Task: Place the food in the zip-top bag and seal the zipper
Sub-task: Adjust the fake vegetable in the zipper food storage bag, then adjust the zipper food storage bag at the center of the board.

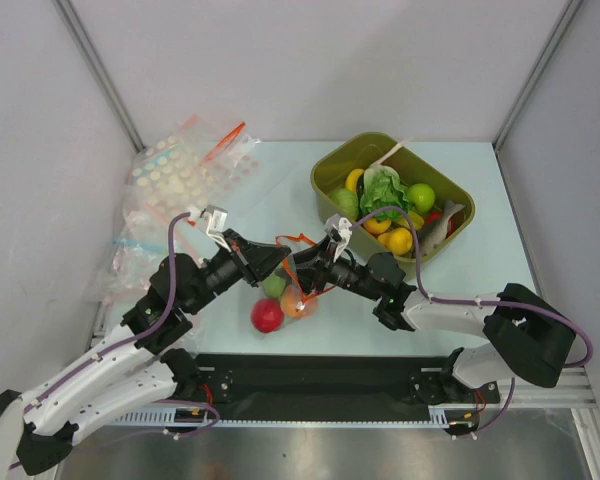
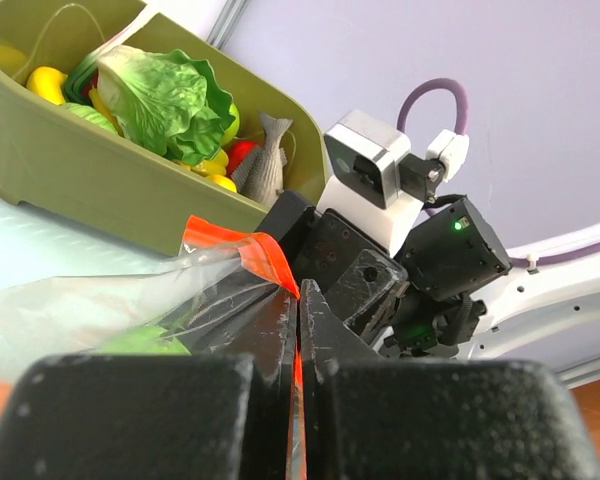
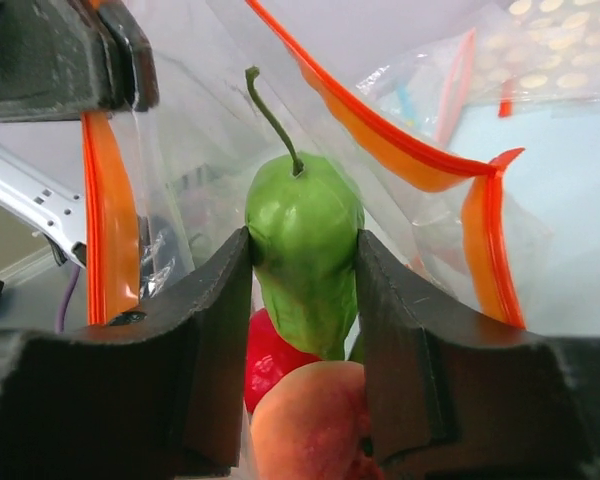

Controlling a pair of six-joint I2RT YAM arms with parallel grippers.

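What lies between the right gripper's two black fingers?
A glossy green plastic toy pepper with a curved stem, pinched by the right gripper. The red-orange zip strip of the clear plastic bag flanks it. Seen in the right wrist view.

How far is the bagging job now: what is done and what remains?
Done: a red fruit and a peach seem to lie inside the zip-top bag. In hand: the left claw is shut on the bag's edge, holding its mouth open; the right claw grips a green pepper in that mouth. Left: release the pepper, bring more food from the tub, close the zipper, which gapes open.
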